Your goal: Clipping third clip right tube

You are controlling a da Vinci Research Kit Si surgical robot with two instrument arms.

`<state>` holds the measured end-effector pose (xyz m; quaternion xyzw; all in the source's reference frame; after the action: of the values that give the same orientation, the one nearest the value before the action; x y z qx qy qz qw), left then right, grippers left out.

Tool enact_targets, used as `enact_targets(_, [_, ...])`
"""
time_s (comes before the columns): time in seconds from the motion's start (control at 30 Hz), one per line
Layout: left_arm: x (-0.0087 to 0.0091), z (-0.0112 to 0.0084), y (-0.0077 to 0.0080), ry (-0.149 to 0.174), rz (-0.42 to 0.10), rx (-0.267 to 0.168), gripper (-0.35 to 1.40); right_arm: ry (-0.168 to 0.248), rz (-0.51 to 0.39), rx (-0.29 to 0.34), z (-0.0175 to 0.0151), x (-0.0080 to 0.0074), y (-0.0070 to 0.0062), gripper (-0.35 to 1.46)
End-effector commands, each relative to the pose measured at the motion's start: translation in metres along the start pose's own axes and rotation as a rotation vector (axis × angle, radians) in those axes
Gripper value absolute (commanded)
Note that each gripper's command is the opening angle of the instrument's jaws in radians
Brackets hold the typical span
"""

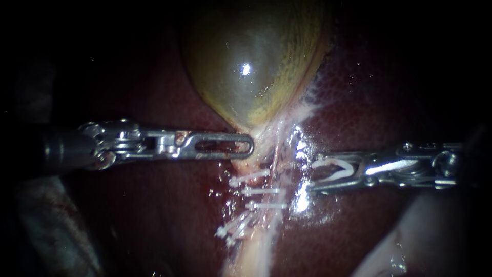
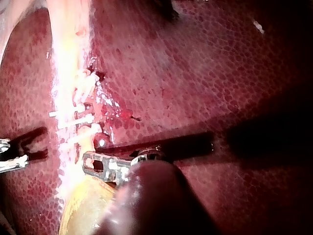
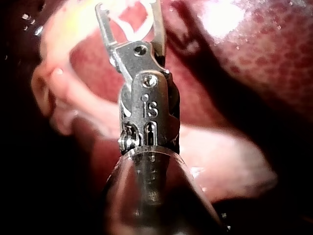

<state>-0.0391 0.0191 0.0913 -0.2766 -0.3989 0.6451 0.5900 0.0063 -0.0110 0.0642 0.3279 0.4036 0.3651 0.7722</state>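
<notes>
Presently, we list the field as follows.

Gallbladder [image 1: 251, 66]: upper centre, yellow-green, tapering to a neck at mid-frame. The liver [image 1: 369, 102] lies dark red all round it.

Tube bundle [image 1: 274, 154]: a pale strip running from the neck down to the lower centre. Several white placed clips [image 1: 261, 191] cross it, three stacked just below the neck and more slanted beneath them. We judge the right tube to be the strand on the bundle's right edge, though glare hides its outline there.

Left instrument [image 1: 248, 146]: enters from the left edge, with its tip against the neck. Whether its end effector grips anything, we cannot tell.

Right instrument [image 1: 312, 174]: enters from the right edge and sits centre right. Its end effector stands wide, both jaws cradling an unfired clip [image 1: 330, 162] that gapes in a V. The mouth faces the bundle, just beside it and around no strand.

Step in hand: approach with the loaded clip. Next move, in our judgement: advance leftward until the right tube lies fully inside the clip, clear of its neighbours, then close.
</notes>
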Motion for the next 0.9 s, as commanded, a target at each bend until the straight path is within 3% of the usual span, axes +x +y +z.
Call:
enact_targets(0.03, [0.0000, -0.0001, 0.0000, -0.001, 0.000, -0.001, -0.35, -0.002, 0.005, 0.003, 0.0001, 0.0000, 0.0000, 0.58])
enact_targets(0.6, [0.0000, -0.0028, 0.0018, -0.013, -0.008, -0.014, -0.35, 0.005, 0.051, 0.006, 0.0036, 0.0006, 0.0003, 0.58])
enact_targets(0.9, [-0.0002, -0.0050, 0.0031, -0.017, -0.014, -0.016, -0.35, 0.011, 0.067, 0.001, 0.0053, 0.0003, 0.0015, 0.58])
